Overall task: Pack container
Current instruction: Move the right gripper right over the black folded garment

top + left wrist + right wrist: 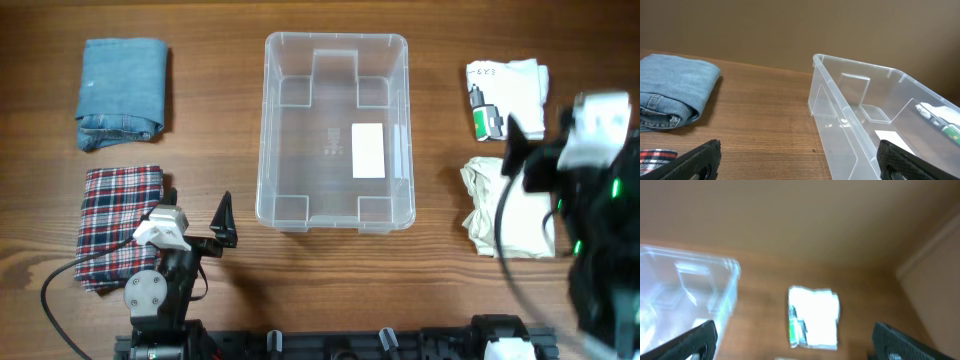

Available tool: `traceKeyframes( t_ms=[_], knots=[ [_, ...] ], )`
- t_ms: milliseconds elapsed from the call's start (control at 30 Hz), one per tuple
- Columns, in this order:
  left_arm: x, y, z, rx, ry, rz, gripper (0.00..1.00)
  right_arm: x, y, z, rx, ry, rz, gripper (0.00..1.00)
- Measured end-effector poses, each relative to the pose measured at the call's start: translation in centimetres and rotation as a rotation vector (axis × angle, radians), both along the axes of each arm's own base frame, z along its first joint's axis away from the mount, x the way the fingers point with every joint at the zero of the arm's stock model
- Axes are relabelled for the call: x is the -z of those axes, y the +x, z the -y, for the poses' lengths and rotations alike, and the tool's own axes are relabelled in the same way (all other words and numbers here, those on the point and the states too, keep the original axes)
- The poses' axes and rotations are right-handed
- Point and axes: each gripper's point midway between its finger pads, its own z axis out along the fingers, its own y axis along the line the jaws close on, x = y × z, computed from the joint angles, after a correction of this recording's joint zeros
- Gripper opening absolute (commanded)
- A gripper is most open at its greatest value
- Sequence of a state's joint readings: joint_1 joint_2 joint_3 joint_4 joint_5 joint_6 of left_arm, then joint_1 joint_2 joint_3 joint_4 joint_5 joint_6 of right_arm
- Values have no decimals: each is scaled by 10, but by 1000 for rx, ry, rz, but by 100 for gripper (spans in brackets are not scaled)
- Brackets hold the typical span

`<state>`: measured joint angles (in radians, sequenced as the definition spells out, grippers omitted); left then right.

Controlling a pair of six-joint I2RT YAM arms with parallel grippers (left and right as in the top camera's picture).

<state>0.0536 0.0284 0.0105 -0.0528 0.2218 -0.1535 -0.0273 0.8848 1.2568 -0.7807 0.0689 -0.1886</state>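
The clear plastic container (335,41) stands at the table's middle, empty, with a white label (368,150) on its base. It also shows in the left wrist view (840,107) and, blurred, in the right wrist view (722,287). My left gripper (197,215) is open and empty, low at the front left between the plaid garment (120,225) and the container; its jaws (797,160) frame bare wood and the container's near corner. My right gripper (540,150) is open and empty, raised at the right near the white garment. Its jaws (794,340) face the white garment (815,315).
Folded blue jeans (122,92) lie at the back left and show in the left wrist view (675,90). A white folded garment with a green print (508,98) lies at the back right. Left arm cables trail at the front left edge.
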Motion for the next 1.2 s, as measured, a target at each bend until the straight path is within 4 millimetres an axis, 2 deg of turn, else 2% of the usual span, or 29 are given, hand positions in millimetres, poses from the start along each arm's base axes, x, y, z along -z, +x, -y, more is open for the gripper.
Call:
traceKeyframes(
  t_ms=[167,367,533,633,767,867,900,933,1033,1133,1200],
  knots=[
    [0,0,0,0,0,0,100,18,33,27,6,27,-210,100],
    [0,0,0,0,0,-1,100,60,68,69,14,201,-456,100],
    [0,0,0,0,0,0,100,104,94,77,15,316,-577,100],
    [0,0,0,0,0,-1,100,122,105,82,27,328,-607,100],
    [0,0,0,0,0,-1,100,133,114,98,124,341,-612,100],
    [0,0,0,0,0,-1,100,136,109,125,297,386,-600,100],
    [0,0,0,0,0,-1,100,136,108,128,316,391,-598,100],
    [0,0,0,0,0,-1,100,136,97,154,462,438,-579,100],
    [0,0,0,0,0,-1,100,137,79,190,641,508,-544,100],
    [0,0,0,0,0,-1,100,139,49,233,853,589,-493,100],
    [0,0,0,0,0,-1,100,143,31,255,967,641,-460,100]
  ],
)
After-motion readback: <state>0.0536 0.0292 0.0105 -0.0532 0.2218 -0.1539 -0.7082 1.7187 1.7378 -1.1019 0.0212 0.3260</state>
